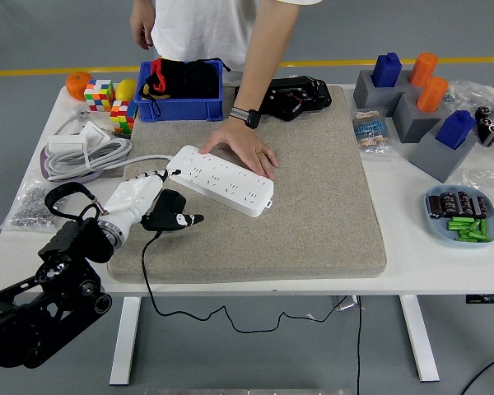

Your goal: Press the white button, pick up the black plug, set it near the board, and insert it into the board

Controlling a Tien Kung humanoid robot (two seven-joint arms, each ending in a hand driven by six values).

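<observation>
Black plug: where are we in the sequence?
Button press can't be confirmed from this view. In hand: the left robot hand closes on the black plug, low over the mat. Left: carry it to the white power strip, steadied by a person's hand, and insert it.
</observation>
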